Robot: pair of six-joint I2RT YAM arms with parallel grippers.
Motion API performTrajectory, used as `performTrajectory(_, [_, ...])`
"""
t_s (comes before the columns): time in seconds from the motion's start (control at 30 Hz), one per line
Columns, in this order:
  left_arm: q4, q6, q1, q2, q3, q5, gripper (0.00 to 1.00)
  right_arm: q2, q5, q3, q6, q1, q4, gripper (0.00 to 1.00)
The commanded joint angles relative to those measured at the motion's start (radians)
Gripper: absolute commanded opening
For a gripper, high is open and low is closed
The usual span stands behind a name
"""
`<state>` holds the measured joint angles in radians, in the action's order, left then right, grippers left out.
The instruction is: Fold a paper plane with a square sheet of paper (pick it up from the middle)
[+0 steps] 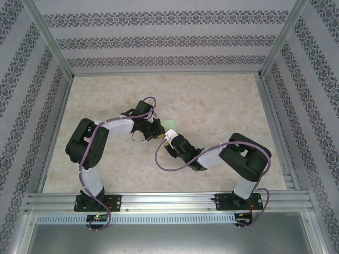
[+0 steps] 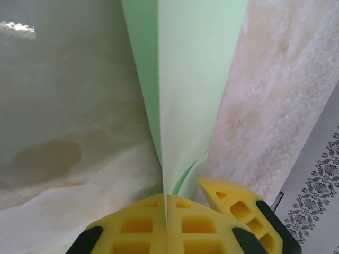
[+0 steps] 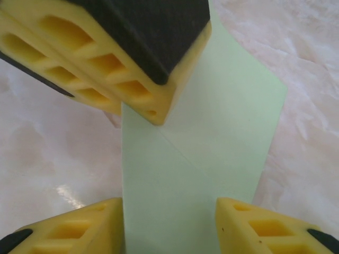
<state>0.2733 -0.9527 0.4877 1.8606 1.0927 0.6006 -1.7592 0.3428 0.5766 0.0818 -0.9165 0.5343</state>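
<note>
Left pincer (image 2: 167, 211) clamped on the folded green sheet of paper (image 2: 185, 79), right pincer (image 3: 169, 217) spread astride it.

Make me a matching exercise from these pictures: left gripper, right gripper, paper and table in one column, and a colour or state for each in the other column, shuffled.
1. left gripper
2. right gripper
3. paper
4. table

A. pale green
B. open, one finger on either side of the paper
C. marbled beige
D. shut on the paper

Pairs: 1-D, 2-B, 3-A, 4-C
</note>
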Motion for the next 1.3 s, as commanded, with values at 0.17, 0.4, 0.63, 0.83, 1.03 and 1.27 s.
performTrajectory(0.17, [0.04,-0.021,0.017,-0.022,0.039,0.005,0.05,-0.041,0.09,-0.026,0.074,-0.013,0.168,0.43])
performTrajectory(0.4, [0.047,-0.023,0.018,-0.023,0.044,0.005,0.05,-0.047,0.087,-0.026,0.088,-0.013,0.192,0.35])
performTrajectory(0.63, [0.077,-0.002,0.011,-0.031,0.066,-0.001,0.1,-0.049,0.061,-0.036,0.071,-0.013,0.191,0.21])
performTrajectory(0.83, [0.139,0.048,-0.071,-0.071,0.093,-0.021,0.4,-0.036,0.001,-0.063,0.005,0.001,0.208,0.12])
performTrajectory(1.03, [0.171,0.075,-0.151,-0.136,0.075,-0.06,0.55,0.002,-0.108,-0.093,-0.118,0.037,0.231,0.07])
performTrajectory(1.27, [0.061,0.063,-0.157,-0.17,-0.016,-0.027,0.59,0.039,-0.261,-0.11,-0.303,0.097,0.238,0.01])
